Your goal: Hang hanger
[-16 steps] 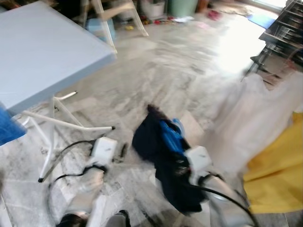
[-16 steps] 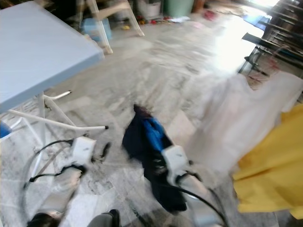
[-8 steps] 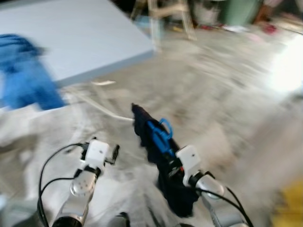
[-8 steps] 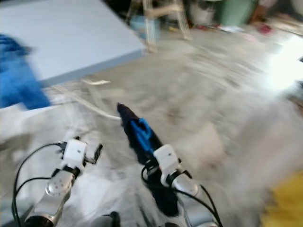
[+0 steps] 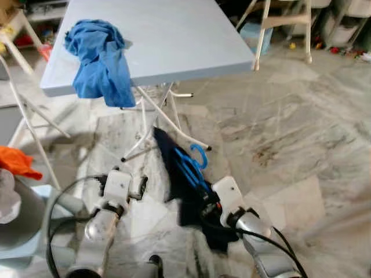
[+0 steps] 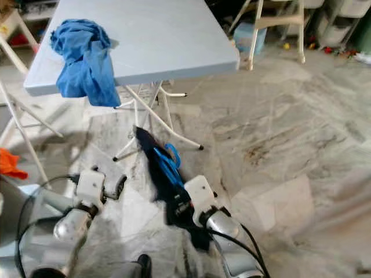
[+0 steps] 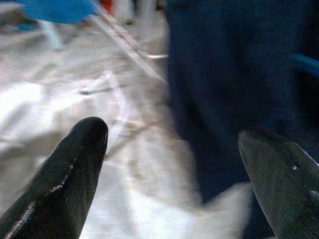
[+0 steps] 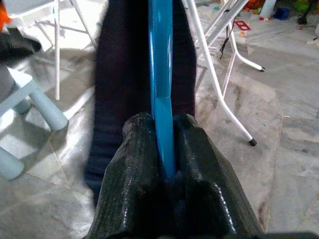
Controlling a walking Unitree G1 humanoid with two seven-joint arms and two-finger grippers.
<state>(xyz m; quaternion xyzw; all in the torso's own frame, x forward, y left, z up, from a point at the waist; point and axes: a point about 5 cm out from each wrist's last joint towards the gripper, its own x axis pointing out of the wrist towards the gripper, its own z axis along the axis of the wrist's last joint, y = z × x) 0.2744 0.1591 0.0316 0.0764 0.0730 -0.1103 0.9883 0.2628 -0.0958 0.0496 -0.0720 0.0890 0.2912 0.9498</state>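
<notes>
Marble floor and the grey table with its blue cloth now face you, meaning you've swung away from the hung clothes, while your right gripper stays clamped on the blue hanger under its dark garment, left gripper spread empty.

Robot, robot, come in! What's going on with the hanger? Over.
Right tool shut on blue hanger, dark garment draped on it. Left tool open, free. Table with blue cloth ahead.
</notes>
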